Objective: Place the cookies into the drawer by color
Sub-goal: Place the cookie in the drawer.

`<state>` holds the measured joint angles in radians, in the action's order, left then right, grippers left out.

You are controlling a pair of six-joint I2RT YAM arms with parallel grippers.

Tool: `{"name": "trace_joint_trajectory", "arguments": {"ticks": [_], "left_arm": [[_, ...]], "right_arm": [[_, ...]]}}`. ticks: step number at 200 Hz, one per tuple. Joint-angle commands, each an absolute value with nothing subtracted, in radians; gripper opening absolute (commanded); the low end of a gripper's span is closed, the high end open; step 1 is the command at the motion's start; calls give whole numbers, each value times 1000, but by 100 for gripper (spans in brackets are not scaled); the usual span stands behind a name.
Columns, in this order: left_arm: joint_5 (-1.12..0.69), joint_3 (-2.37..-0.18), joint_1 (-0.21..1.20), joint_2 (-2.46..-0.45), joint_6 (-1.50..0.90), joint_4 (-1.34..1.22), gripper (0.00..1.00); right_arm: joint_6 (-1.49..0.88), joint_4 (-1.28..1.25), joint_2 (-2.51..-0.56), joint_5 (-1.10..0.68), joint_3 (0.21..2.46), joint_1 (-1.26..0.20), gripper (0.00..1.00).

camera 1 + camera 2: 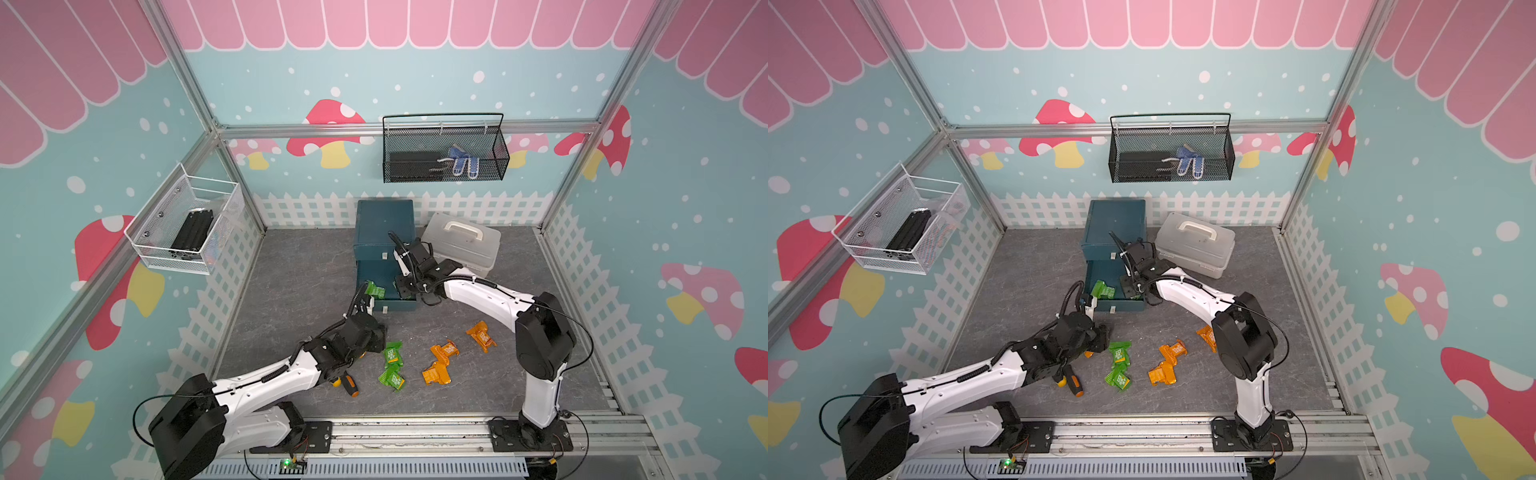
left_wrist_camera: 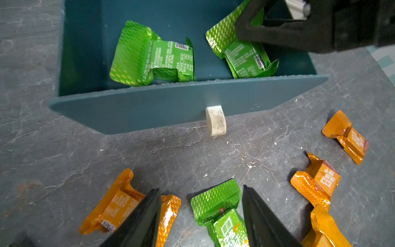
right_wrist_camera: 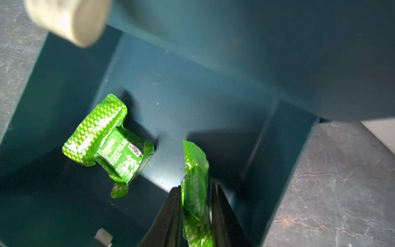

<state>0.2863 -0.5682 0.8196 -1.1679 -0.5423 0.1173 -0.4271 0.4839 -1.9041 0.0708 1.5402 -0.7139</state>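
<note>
The teal drawer cabinet stands at the back, its lowest drawer pulled out. One green cookie lies flat inside it. My right gripper reaches into that drawer, its fingers narrowly closed around a second green cookie, which leans on the drawer's front wall. My left gripper hangs open well above the table, with another green cookie below its fingers; an orange cookie lies under one finger. Two green cookies and three orange cookies show on the table in both top views.
A pale grey case with a white handle sits right of the cabinet. A screwdriver lies by my left forearm. A black wire basket and a white one hang on the walls.
</note>
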Motion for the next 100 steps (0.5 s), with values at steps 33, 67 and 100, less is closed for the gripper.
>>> {"name": "trace_joint_trajectory", "arguments": {"ticks": [33, 67, 100], "left_arm": [[301, -598, 816, -1146, -546, 144, 64], [255, -630, 839, -1115, -623, 335, 64], [267, -668, 927, -1098, -670, 451, 64]], "right_arm": [[-471, 555, -1928, 130, 1556, -715, 28], [-455, 490, -1813, 90, 1493, -718, 37], [-433, 399, -1698, 26, 1411, -718, 45]]}}
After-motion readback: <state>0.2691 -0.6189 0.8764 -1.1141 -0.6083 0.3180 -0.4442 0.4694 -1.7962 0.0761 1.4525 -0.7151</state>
